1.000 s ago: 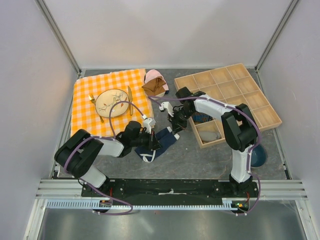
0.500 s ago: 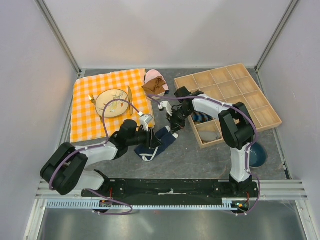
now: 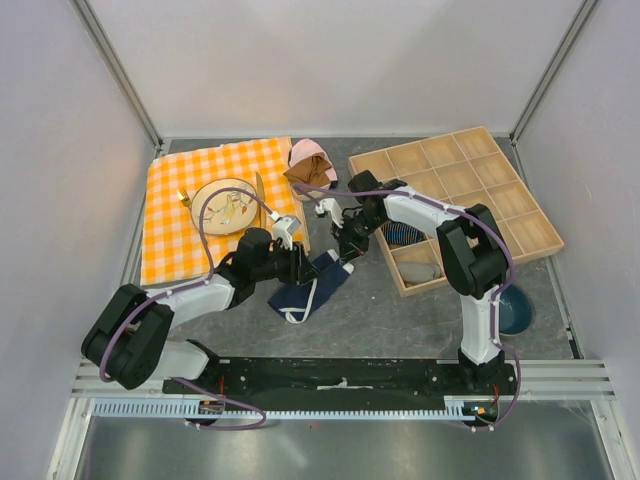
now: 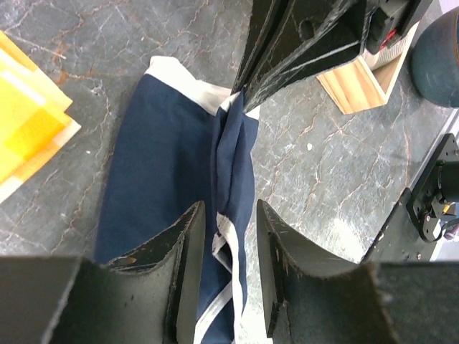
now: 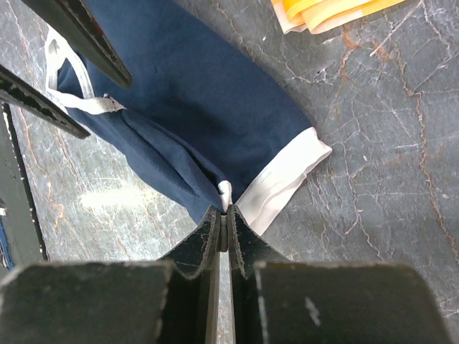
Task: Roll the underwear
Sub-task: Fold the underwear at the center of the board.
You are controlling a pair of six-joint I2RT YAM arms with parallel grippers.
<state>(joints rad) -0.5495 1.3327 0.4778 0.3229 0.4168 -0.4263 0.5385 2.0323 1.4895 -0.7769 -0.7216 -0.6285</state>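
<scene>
Right wrist: right tool [image 5: 224, 213] pinches underwear [image 5: 201, 93] trim.

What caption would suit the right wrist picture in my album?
Right gripper pinches the white-trimmed end of the navy underwear on the grey table.

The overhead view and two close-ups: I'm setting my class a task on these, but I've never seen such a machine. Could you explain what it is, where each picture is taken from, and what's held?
It is two robot arms bolted at the near edge of a grey table. The overhead picture looks down from above and behind them. The close-ups come from a camera on each wrist, showing that arm's own black fingers. On the table lie an orange checked cloth with a plate, a wooden compartment tray and the navy underwear. The right gripper is pinched shut on the underwear's white-trimmed end. The left gripper is open over the garment, gripping nothing.
</scene>
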